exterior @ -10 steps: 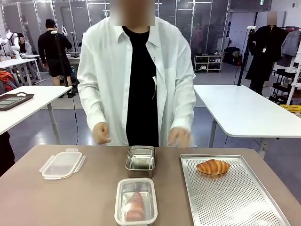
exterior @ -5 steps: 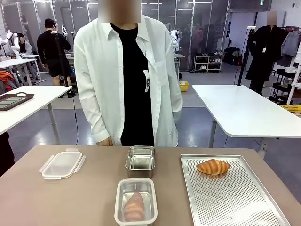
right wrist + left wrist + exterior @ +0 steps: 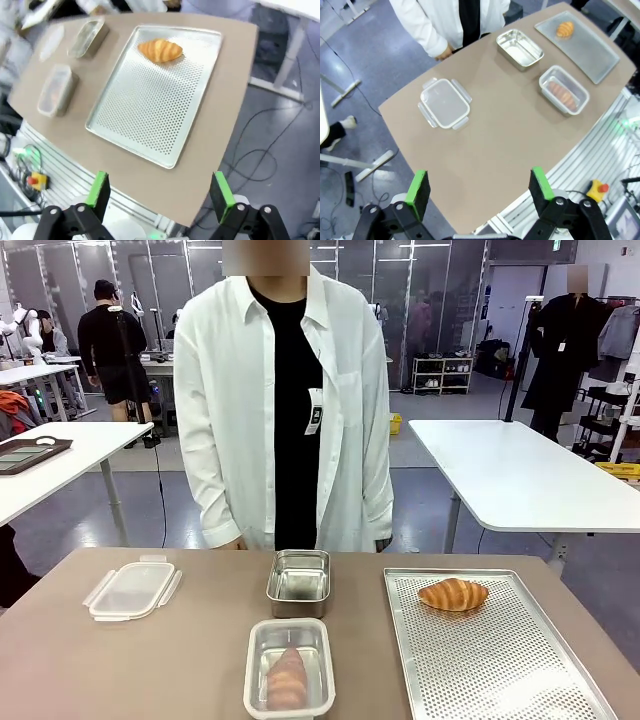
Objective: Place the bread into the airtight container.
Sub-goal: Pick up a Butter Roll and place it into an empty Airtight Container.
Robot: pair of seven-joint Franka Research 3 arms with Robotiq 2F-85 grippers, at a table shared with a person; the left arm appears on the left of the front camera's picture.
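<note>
A golden croissant-shaped bread (image 3: 453,594) (image 3: 160,50) (image 3: 564,29) lies at the far end of a perforated metal tray (image 3: 500,660) (image 3: 155,110). A clear airtight container (image 3: 252,680) (image 3: 577,106) stands near the front edge with another bread (image 3: 287,678) (image 3: 561,93) inside. Its clear clip lid (image 3: 132,589) (image 3: 445,103) lies apart at the left. My left gripper (image 3: 477,182) hangs open high above the table's left side. My right gripper (image 3: 159,186) is open too, high above the table's right corner, with nothing between its fingers.
An empty steel container (image 3: 298,582) (image 3: 519,48) (image 3: 89,37) sits mid-table behind the clear one. A person in a white shirt (image 3: 290,410) stands at the far edge with arms down. Bare tabletop lies between lid and containers.
The person has drawn both hands back from the table edge and stands upright. The bread in the clear container has settled still.
</note>
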